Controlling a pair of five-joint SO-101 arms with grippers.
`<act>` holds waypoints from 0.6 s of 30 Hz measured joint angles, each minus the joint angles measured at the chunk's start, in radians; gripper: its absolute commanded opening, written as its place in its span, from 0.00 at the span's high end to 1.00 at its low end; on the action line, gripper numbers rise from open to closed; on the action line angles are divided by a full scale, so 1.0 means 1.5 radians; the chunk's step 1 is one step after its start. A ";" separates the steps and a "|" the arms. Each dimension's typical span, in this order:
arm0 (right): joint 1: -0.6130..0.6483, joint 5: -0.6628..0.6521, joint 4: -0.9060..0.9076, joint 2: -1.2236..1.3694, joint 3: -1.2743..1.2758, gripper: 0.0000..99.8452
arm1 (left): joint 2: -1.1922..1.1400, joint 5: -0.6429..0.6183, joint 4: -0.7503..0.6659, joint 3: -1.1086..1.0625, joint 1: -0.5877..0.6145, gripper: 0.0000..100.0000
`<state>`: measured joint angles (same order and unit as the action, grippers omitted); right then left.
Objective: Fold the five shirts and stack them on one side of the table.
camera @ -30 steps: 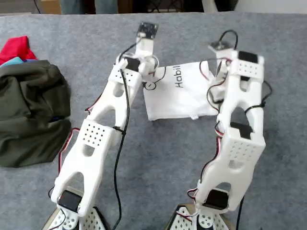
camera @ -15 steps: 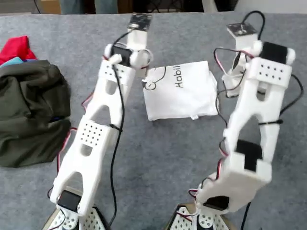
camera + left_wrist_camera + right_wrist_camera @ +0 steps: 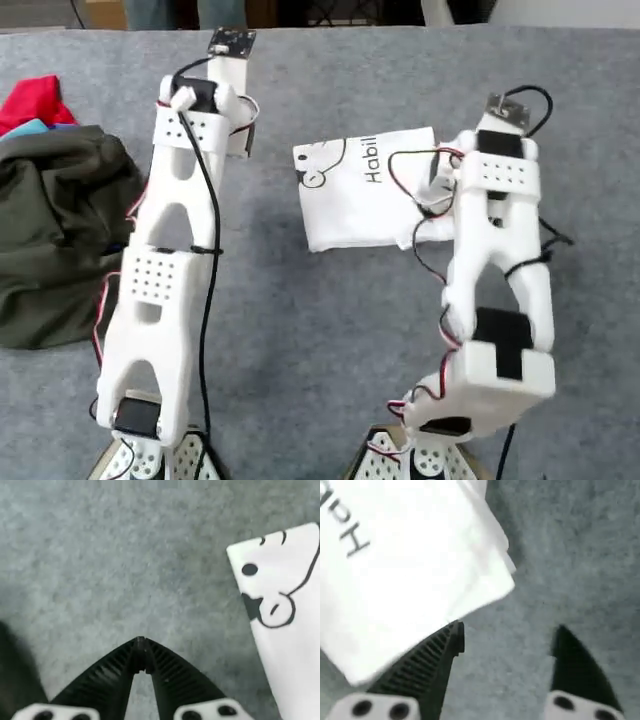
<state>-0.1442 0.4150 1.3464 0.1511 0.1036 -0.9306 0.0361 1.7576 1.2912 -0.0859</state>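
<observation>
One folded white shirt [image 3: 360, 200] lies just beside the spread right claw [image 3: 509, 632].

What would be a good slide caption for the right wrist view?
Open right gripper poised at the corner of the folded white shirt, which lies on the grey mat.
</observation>
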 measured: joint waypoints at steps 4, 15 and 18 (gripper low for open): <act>0.017 0.049 -0.038 0.108 -0.047 0.61 | 0.114 0.005 0.000 -0.162 0.012 0.97; 0.026 0.083 0.010 0.400 -0.347 0.65 | 0.265 0.042 -0.001 -0.369 0.076 0.97; 0.026 0.083 0.078 0.447 -0.431 0.76 | 0.271 0.046 -0.001 -0.370 0.080 0.97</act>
<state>-0.1059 0.5393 1.4630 0.8216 -0.5424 -0.5240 0.1051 1.7561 0.7357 0.0338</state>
